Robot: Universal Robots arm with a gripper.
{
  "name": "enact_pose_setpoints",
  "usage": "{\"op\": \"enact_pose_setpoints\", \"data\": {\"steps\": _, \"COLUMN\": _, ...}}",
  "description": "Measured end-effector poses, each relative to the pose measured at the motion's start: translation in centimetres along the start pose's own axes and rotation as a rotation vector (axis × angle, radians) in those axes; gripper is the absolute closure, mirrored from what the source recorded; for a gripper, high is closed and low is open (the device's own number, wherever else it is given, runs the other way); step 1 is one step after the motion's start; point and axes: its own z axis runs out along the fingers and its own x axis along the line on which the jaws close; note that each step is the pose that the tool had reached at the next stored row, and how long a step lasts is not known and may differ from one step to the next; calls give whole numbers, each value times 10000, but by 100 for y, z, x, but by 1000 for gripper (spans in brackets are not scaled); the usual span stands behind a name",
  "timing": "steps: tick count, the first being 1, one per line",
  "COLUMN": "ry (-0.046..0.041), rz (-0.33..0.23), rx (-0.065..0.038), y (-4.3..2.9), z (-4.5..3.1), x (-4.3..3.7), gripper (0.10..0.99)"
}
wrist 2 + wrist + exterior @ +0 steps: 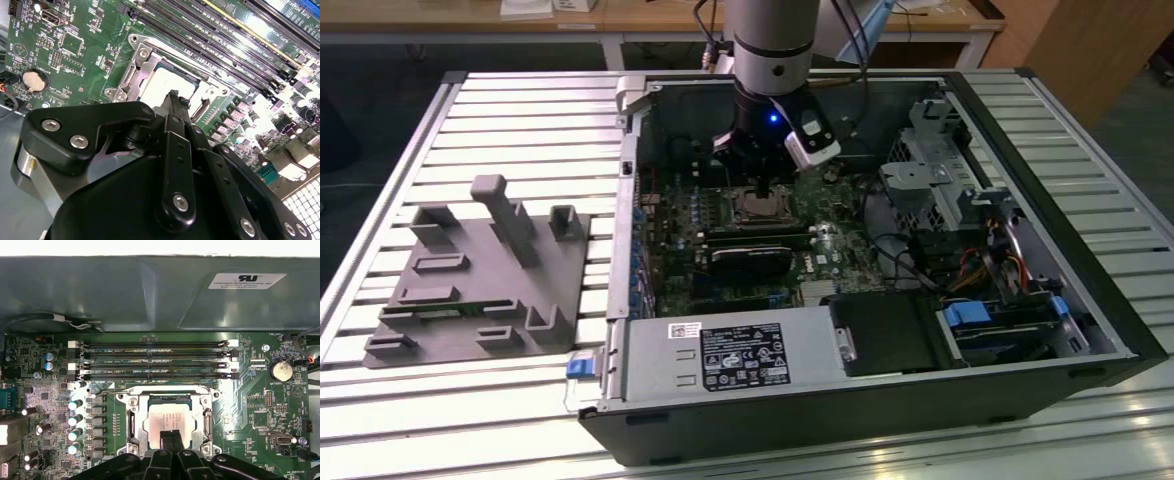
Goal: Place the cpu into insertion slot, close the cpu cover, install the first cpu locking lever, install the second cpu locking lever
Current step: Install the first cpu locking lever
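Observation:
The cpu lies pale and flat in the insertion slot on the green motherboard, also seen as the cpu in the second wrist view. A silvery square frame, the cpu cover, lies flat around it. My gripper stands shut right over the cpu's face, its black fingertips pressed together with nothing between them. In the second wrist view the gripper tips sit at the cpu's near edge. From the exterior view the gripper hangs straight down over the insertion slot inside the open computer case.
Long black memory slots run just beyond the socket, and capacitors stand beside it. A black card, drive cages and cables crowd the case. A grey fixture block rests on the slatted table outside.

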Motion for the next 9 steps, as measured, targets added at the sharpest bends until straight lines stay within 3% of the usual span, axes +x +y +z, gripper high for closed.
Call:
{"op": "enact_pose_setpoints", "data": {"steps": 5, "ry": 2, "rz": 0, "rx": 4, "y": 0, "z": -6, "x": 0, "gripper": 980}}
{"op": "enact_pose_setpoints", "data": {"steps": 9, "ry": 0, "rz": 0, "rx": 1, "y": 3, "z": -55, "x": -1, "gripper": 980}}
